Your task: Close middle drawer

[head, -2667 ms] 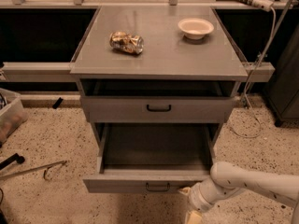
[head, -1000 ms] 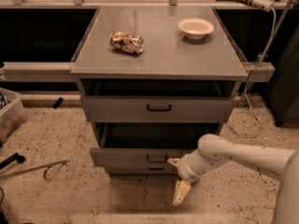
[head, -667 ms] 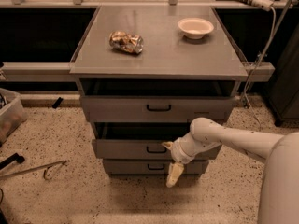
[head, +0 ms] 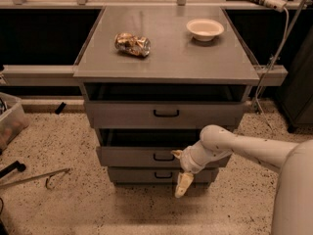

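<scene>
The middle drawer (head: 127,156) is a grey front with a small black bar handle (head: 163,156), second of three under the tabletop. It is pushed almost fully in, with only a narrow dark gap above its front. My gripper (head: 179,170) is against the drawer front just right of the handle. One cream fingertip (head: 176,153) touches the front and the other (head: 182,186) hangs down in front of the lowest drawer (head: 137,174). The fingers stand apart and hold nothing. My white arm (head: 244,151) reaches in from the lower right.
The top drawer (head: 127,114) stands a little forward under the grey tabletop (head: 166,58), which bears a crumpled can (head: 132,44) and a white bowl (head: 205,29). A plastic bin (head: 11,121) and a thin tool (head: 34,178) lie on the speckled floor at left. A cable (head: 271,62) hangs at right.
The middle drawer went from wide open to nearly shut. My gripper moved with its front, inward toward the cabinet and slightly left.
</scene>
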`<state>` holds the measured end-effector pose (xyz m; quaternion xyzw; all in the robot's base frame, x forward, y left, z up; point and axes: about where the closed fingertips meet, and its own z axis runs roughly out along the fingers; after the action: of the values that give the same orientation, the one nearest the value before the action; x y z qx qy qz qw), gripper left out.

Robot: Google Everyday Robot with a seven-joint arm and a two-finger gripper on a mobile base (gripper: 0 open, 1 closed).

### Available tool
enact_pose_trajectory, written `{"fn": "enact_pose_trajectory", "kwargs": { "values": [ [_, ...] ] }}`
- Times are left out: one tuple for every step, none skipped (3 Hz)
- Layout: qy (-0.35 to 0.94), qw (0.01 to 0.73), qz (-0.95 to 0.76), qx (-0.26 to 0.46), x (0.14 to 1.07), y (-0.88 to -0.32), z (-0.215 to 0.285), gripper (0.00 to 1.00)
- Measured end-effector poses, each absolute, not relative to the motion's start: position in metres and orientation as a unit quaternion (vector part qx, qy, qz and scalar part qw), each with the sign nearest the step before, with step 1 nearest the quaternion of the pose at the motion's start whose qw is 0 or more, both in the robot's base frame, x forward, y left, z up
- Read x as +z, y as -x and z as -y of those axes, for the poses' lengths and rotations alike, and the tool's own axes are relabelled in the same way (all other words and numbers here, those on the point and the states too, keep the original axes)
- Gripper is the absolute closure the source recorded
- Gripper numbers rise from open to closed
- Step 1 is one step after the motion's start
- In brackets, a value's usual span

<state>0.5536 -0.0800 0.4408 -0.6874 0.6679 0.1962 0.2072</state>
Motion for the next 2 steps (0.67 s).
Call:
{"fn": "enact_pose_trajectory", "kwargs": {
  "values": [
    [0.673,0.202,-0.688,0.183,0.435,-0.563,0.102,0.00],
    [0.669,0.206,-0.692,0.174,0.433,-0.583,0.117,0.00]
  ]
}}
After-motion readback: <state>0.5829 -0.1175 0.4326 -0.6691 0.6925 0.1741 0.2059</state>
